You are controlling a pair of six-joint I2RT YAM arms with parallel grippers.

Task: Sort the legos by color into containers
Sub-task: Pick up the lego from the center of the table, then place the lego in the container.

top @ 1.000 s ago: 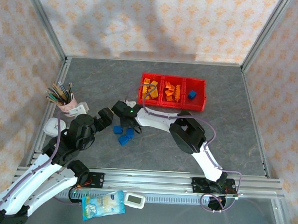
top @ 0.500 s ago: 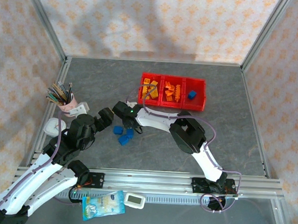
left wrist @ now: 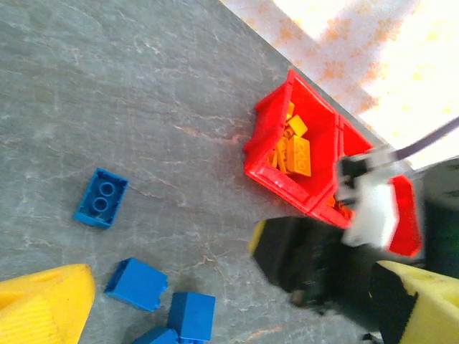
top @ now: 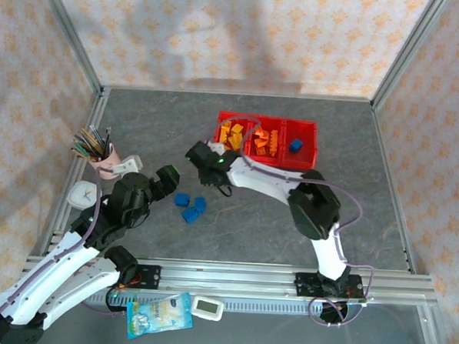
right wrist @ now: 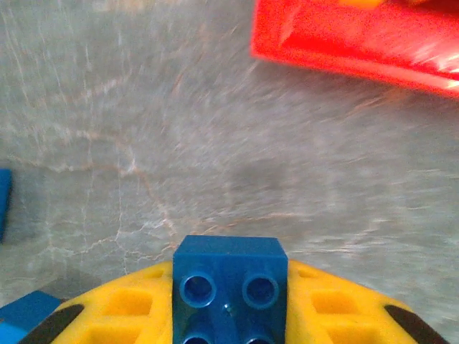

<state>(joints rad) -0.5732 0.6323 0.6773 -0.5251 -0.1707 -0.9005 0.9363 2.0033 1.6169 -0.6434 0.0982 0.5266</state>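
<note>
My right gripper (top: 193, 152) is shut on a blue lego (right wrist: 229, 290), studs facing the camera, between its yellow fingers (right wrist: 129, 304). It hangs over bare table just left of the red containers (top: 305, 159). Four blue legos (top: 190, 208) lie loose on the table; in the left wrist view they are a flat brick (left wrist: 101, 198) and blocks (left wrist: 137, 284). The left bin (left wrist: 269, 140) holds yellow pieces (top: 231, 133), the middle one orange (top: 266, 141), the right one a blue block (top: 295, 145). My left gripper (top: 167, 180) is open beside the loose blue legos, its fingers (left wrist: 43, 308) spread wide.
A pink cup of pencils (top: 99, 154) stands at the left with a white object (top: 82, 193) below it. A snack packet (top: 159, 315) and a small white device (top: 207, 307) lie in front of the rail. Metal frame posts border the grey table (top: 366, 218).
My right gripper has risen from beside the loose blue legos and moved back and right toward the tray, its elbow swinging right. The left arm has shifted only slightly.
</note>
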